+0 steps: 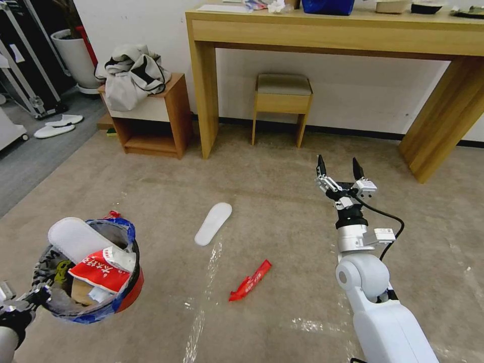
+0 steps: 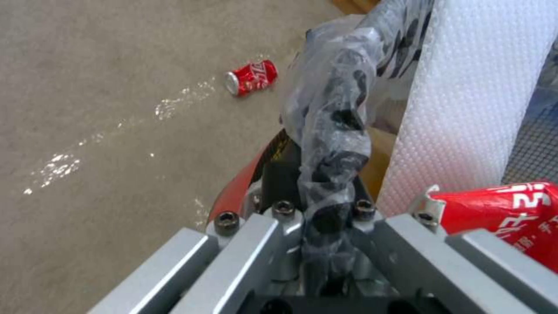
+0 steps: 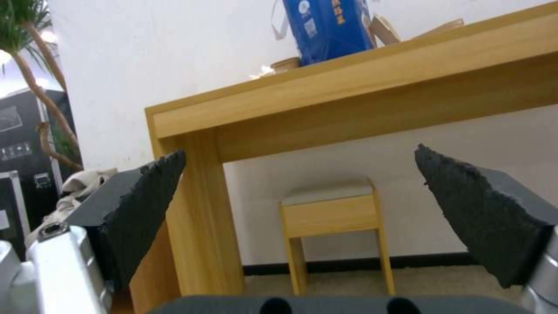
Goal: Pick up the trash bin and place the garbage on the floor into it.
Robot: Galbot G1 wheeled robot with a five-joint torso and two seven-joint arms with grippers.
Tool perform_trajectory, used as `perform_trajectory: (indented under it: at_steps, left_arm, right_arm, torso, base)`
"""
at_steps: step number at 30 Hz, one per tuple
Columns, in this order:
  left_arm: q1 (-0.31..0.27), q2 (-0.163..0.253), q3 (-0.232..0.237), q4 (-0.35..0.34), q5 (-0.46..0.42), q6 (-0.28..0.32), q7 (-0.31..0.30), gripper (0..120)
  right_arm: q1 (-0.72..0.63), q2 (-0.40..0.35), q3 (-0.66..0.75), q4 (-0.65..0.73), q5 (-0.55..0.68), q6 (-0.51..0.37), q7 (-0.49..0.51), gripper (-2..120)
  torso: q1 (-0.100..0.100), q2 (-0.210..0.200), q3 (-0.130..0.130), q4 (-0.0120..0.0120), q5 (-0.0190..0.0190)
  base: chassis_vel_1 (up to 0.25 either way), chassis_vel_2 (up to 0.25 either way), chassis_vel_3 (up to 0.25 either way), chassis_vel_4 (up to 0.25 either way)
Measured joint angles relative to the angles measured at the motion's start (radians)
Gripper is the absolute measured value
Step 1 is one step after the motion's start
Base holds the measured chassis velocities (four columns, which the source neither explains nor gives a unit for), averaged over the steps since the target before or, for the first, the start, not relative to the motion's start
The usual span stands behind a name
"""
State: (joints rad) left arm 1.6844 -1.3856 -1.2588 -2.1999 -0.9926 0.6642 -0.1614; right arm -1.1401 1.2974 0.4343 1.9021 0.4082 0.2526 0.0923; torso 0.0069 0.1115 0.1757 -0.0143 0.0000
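Observation:
My left gripper [image 1: 29, 298] is shut on the rim of the red trash bin [image 1: 132, 295], holding it tilted above the floor [image 1: 282, 166] at the lower left. Inside the bin lie a white slipper [image 1: 75, 238], a red wrapper [image 1: 101, 273] and brown paper. In the left wrist view the bag-lined rim [image 2: 334, 131] is pinched in the left gripper [image 2: 325, 196], and a red can [image 2: 251, 77] lies on the carpet beyond. Another white slipper [image 1: 214, 223] and a red wrapper [image 1: 250, 280] lie on the carpet ahead. My right gripper [image 1: 340, 169] [image 3: 299, 150] hangs open and empty, to the right of them.
A long wooden desk [image 1: 333, 35] stands against the far wall with a small stool [image 1: 282, 101] under it. A low wooden cabinet [image 1: 151, 116] carrying a bag stands left of it. A pair of white slippers [image 1: 56, 126] lies on the grey flooring at far left.

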Motion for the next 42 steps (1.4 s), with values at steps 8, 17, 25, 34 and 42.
perform_trajectory:
  at_steps: [8,17,25,34,42]
  left_arm:
    - [0.002,0.000,-0.002,0.004,-0.001,0.000,0.000,0]
    - [-0.002,0.000,0.000,0.007,0.000,0.000,0.001,0]
    - [-0.002,0.001,0.001,0.008,0.000,-0.001,0.001,0]
    - [-0.003,0.001,0.002,0.010,0.000,-0.001,0.001,0]
    - [-0.001,0.002,0.003,0.007,0.000,-0.001,0.001,0]
  right_arm:
    - [0.000,0.004,-0.005,-0.001,-0.004,0.000,-0.001,100]
    - [-0.002,0.003,-0.003,-0.003,-0.005,0.002,-0.001,100]
    - [-0.002,0.004,-0.005,-0.006,-0.006,0.004,-0.001,100]
    - [-0.005,0.003,-0.006,-0.005,-0.005,0.004,-0.002,100]
    - [-0.008,0.002,-0.007,0.003,-0.005,0.004,-0.003,100]
  torso:
    - [0.000,0.000,0.000,0.0001,-0.0001]
    - [0.000,0.000,0.000,0.0000,0.0000]
    - [0.000,0.000,0.000,0.0000,0.0001]
    - [0.000,0.000,0.000,0.0001,0.0000]
    - [0.000,0.000,0.000,0.0000,0.0000]
  base:
    - [-0.073,0.085,0.078,-0.080]
    - [-0.098,0.079,0.081,-0.100]
    - [-0.073,0.081,0.089,-0.080]
    - [-0.006,0.006,0.006,-0.005]
    - [0.000,0.000,0.000,0.000]
